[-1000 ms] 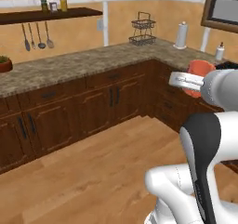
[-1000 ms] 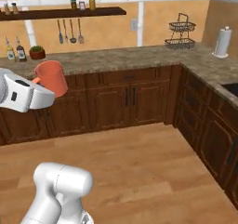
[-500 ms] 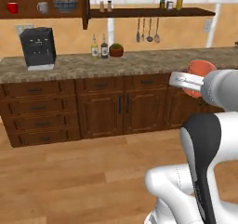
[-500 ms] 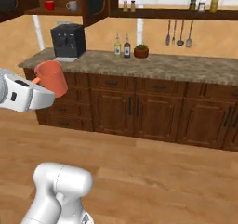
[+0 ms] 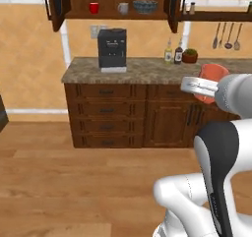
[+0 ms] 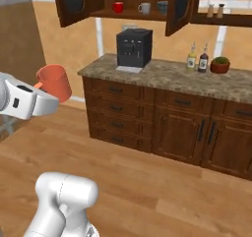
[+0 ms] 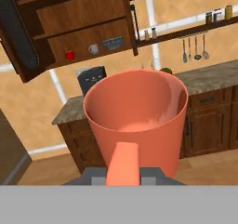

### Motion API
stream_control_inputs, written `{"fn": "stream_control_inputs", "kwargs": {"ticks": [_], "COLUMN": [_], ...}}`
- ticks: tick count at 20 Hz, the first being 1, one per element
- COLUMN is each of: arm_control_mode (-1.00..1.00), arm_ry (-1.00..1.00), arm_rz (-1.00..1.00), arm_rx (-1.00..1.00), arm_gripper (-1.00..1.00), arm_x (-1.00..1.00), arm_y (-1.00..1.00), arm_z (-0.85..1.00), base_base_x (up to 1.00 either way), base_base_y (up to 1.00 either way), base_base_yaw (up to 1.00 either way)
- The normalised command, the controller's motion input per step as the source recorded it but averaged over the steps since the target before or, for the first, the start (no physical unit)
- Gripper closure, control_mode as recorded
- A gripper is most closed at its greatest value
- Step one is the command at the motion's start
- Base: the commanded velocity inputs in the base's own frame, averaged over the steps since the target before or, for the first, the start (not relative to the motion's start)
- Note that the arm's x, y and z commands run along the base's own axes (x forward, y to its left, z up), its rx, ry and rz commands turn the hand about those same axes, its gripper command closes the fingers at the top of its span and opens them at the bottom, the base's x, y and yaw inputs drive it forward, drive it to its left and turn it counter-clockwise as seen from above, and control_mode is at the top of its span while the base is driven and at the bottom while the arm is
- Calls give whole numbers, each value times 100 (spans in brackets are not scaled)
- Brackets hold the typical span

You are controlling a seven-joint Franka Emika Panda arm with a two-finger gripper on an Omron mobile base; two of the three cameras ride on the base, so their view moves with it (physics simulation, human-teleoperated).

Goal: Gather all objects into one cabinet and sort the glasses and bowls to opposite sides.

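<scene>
The claw (image 7: 124, 174) is closed on the handle of the salmon-pink cup (image 7: 135, 118), which it carries in the air well short of the open cabinet (image 5: 110, 0), with the cup's mouth turned up. The cup looks like a stiff, light, hollow vessel with a smooth wall, probably slick and likely to chip if knocked; the handle appears the sensible place to hold, since the body seems too wide for the fingers, though a grip so far off centre may let it swing. Far ahead and above the claw, on the cabinet shelf, stand the red cup (image 5: 93, 7), the grey mug (image 5: 123, 8) and the dark-grey bowl (image 5: 145, 6), the bowl at the end away from the red cup. Below them a coffee machine (image 5: 112, 49) sits on the worktop (image 5: 142, 71). The fingertips are hidden behind the handle, and the cabinet's upper part is cut off
</scene>
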Motion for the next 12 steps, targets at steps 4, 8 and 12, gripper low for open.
{"fn": "stream_control_inputs", "kwargs": {"ticks": [4, 8, 12], "arm_control_mode": [100, 100, 100], "arm_ry": [0, 0, 0], "arm_rz": [0, 0, 0], "arm_rx": [0, 0, 0], "arm_gripper": [100, 100, 100], "arm_x": [0, 0, 0], "arm_y": [0, 0, 0], "arm_z": [0, 0, 0], "base_base_x": [48, 26, 62], "base_base_y": [100, 65, 0], "base_base_yaw": [17, 10, -4]}}
